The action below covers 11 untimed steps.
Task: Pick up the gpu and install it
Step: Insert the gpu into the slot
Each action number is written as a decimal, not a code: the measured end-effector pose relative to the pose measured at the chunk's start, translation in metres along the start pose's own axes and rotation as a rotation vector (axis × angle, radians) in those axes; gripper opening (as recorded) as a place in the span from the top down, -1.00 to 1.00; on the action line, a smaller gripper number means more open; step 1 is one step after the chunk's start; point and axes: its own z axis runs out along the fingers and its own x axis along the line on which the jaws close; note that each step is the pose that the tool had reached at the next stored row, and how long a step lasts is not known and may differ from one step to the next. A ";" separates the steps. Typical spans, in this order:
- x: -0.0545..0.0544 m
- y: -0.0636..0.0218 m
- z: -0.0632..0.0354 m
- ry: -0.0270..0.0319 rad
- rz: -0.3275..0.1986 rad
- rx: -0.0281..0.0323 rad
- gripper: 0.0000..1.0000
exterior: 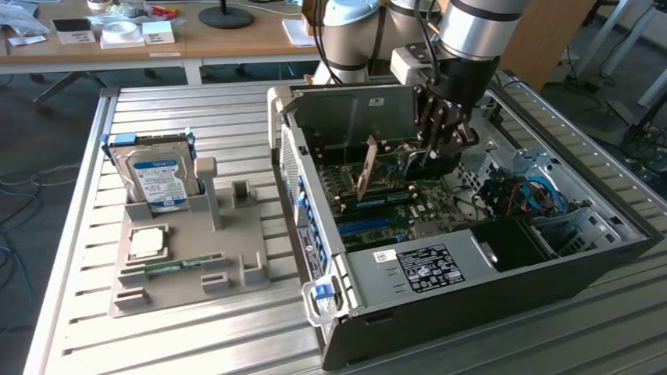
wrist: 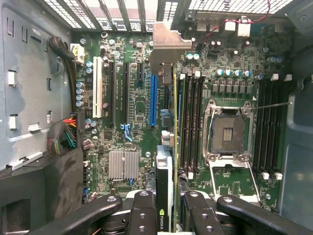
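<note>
Carrying the gpu (exterior: 386,162) inside the open computer case (exterior: 438,312), the tool (exterior: 440,144) has its fingers (wrist: 142,211) pressed onto the card's two flat faces, pinching it at the end away from the silver bracket (wrist: 164,46). The pick-up looks done and the install step is in hand. In the exterior view the card hangs edge-down over the motherboard (wrist: 137,107), tilted somewhat rather than level, with its bracket end toward the case's rear wall. It appears clear of the board, though whether its lower edge touches anything cannot be told. The wrist view looks straight down the card (wrist: 166,186), which shows as a thin line running from the tool (wrist: 171,215) up to the bracket, lying between the long blue slot (wrist: 153,100) and the bank of memory slots (wrist: 190,122), near the blue one but not over it. Seating would call for the card's connector edge to sit squarely above that slot, the card level, and the bracket lined up with the rear opening, then a straight, even press. Any skew risks jamming the connector. The hard drive (exterior: 156,176) stands in its grey holder (exterior: 187,266) on the counter (exterior: 208,109), well apart from the case.
</note>
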 end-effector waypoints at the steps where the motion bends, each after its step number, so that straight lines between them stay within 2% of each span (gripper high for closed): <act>1: 0.000 0.0000 0.0004 0.0000 0.000 0.0000 0.47; 11: 0.000 0.0002 0.0020 0.0002 0.000 0.0000 0.47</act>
